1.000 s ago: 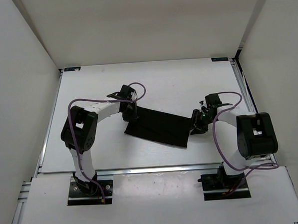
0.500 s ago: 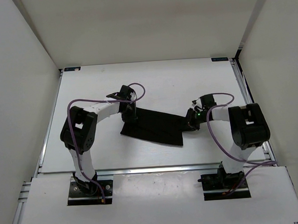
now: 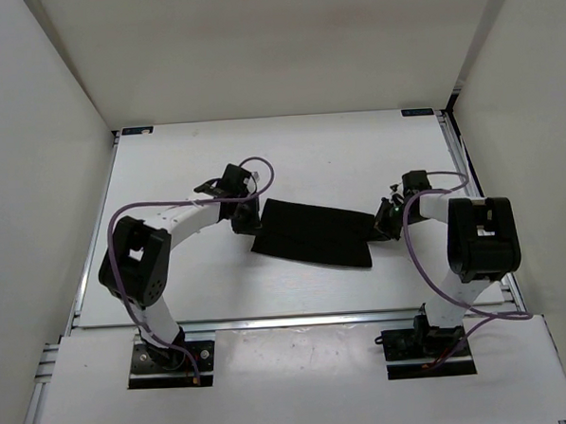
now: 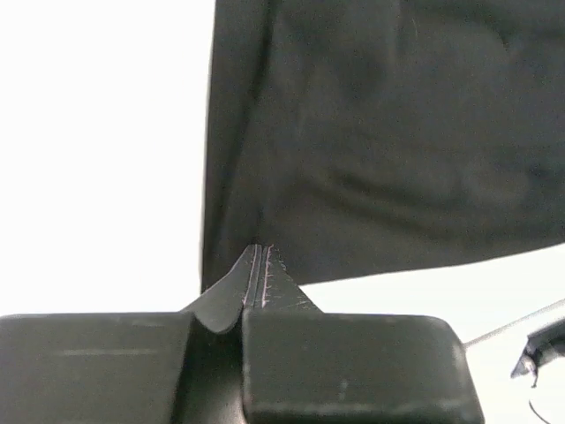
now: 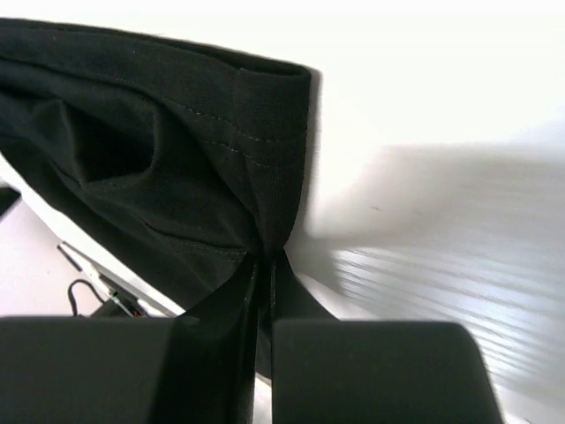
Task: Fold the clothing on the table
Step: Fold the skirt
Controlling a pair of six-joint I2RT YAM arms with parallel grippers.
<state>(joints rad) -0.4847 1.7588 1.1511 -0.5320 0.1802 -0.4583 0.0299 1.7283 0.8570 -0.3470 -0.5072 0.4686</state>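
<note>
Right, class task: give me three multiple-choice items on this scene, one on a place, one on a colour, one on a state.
1. Where is the clothing?
A. middle of the table
B. over the far edge
C. on an arm's base

2. Its colour?
A. white
B. red
C. black

3. The right jaws are:
A. wide open
B. shut on the clothing
C. out of view

Answers:
1 A, it spans the table's middle.
2 C, it is matte black in every view.
3 B, the right wrist view shows fabric pinched between them.

White arms (image 3: pixel 183 215), black joints (image 3: pixel 138 259), purple cables (image 3: pixel 407 243), blocky black hands (image 4: pixel 258 256)
</note>
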